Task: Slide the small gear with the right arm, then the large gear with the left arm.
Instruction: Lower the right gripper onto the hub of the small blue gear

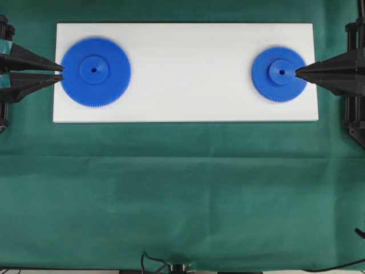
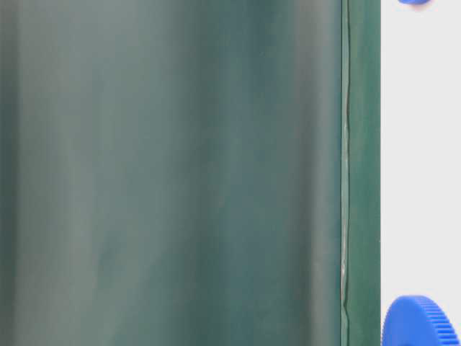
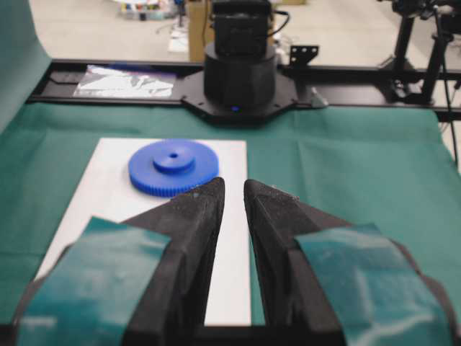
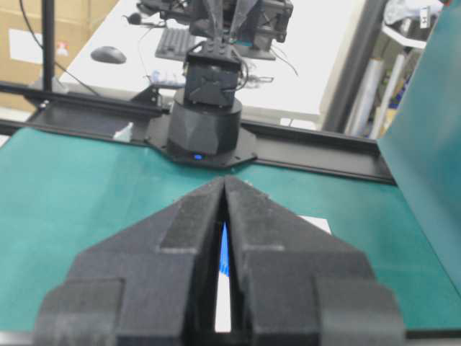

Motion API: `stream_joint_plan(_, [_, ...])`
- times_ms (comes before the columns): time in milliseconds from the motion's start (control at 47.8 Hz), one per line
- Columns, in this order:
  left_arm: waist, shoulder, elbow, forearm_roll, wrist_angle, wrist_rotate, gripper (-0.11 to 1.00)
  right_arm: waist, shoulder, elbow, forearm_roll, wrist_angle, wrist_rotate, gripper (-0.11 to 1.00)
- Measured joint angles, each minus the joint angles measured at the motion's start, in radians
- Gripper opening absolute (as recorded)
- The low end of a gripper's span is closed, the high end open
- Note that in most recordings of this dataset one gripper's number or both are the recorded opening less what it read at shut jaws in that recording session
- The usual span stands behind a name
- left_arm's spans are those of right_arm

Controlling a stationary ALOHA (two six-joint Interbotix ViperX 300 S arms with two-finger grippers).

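Note:
The large gear (image 1: 96,71), a wide blue toothed disc, lies flat at the left end of the white board (image 1: 188,108). At the right end lies the small gear (image 1: 279,73), also seen far ahead in the left wrist view (image 3: 173,167). My left gripper (image 1: 61,72) (image 3: 234,189), with teal patches, is open and holds nothing. From overhead its tips appear at the large gear's left rim. All black, my right gripper (image 1: 296,72) (image 4: 225,180) is shut, its tip appearing over the small gear's hub. A blue sliver shows through the slit between its fingers (image 4: 187,238).
Green cloth (image 1: 182,194) covers the table around the board. A blue gear rim (image 2: 421,324) shows at table level. The opposite arm bases stand at the far ends (image 3: 239,72) (image 4: 205,122). Cables lie at the front edge (image 1: 154,264).

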Motion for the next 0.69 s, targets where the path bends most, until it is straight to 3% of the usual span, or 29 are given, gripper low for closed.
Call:
stream_joint_plan(42, [0.002, 0.0, 0.0, -0.002, 0.025, 0.012, 0.22, -0.002, 0.002, 0.003, 0.0, 0.003, 0.0, 0.53])
stream_joint_plan(167, [0.009, 0.005, 0.012, -0.009, 0.092, 0.017, 0.01, -0.043, 0.017, 0.018, 0.005, 0.1, 0.011, 0.53])
stream_joint_plan(377, [0.067, 0.008, 0.017, -0.014, 0.14, 0.021, 0.0, -0.169, 0.043, 0.034, 0.064, 0.261, 0.06, 0.53])
stream_joint_plan(690, [0.19, 0.049, 0.035, -0.012, 0.249, 0.018, 0.0, -0.351, 0.153, 0.08, 0.072, 0.411, 0.103, 0.53])
